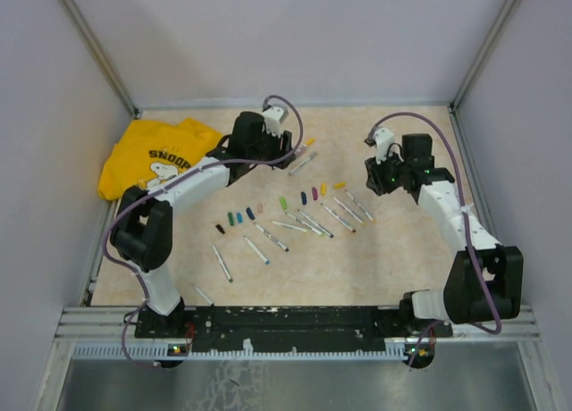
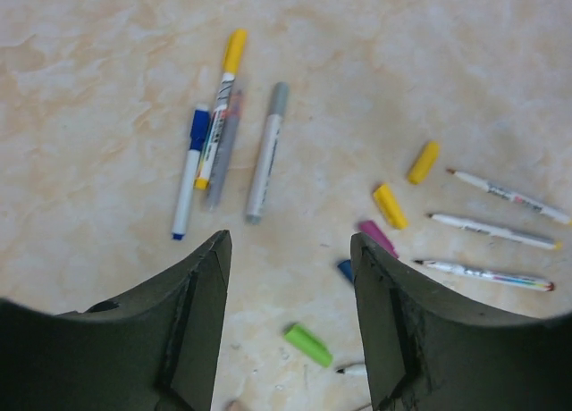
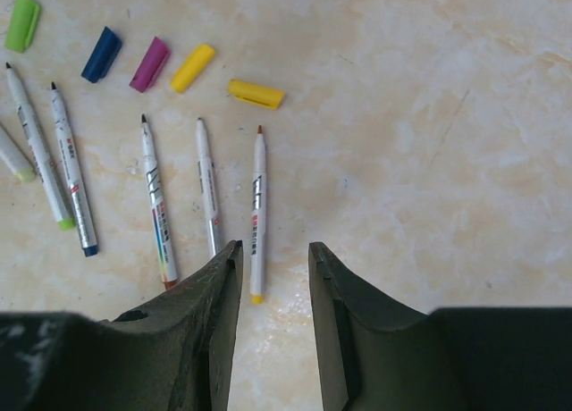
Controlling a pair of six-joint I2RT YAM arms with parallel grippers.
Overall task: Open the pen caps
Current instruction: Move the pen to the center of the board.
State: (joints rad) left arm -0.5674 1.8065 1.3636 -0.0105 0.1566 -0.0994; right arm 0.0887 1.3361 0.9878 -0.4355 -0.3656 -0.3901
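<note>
My left fingers and right fingers hang released, empty; bare pens lie beside the loose caps, a few capped pens beyond.

Left arm stretching forward, left gripper gaping wide, right arm bending inward, right gripper pointing down, jaws standing narrowly apart.

10 pen caps lay in a row on the table, farther than the uncapped pens; the right gripper had empty, parted jaws.
</note>
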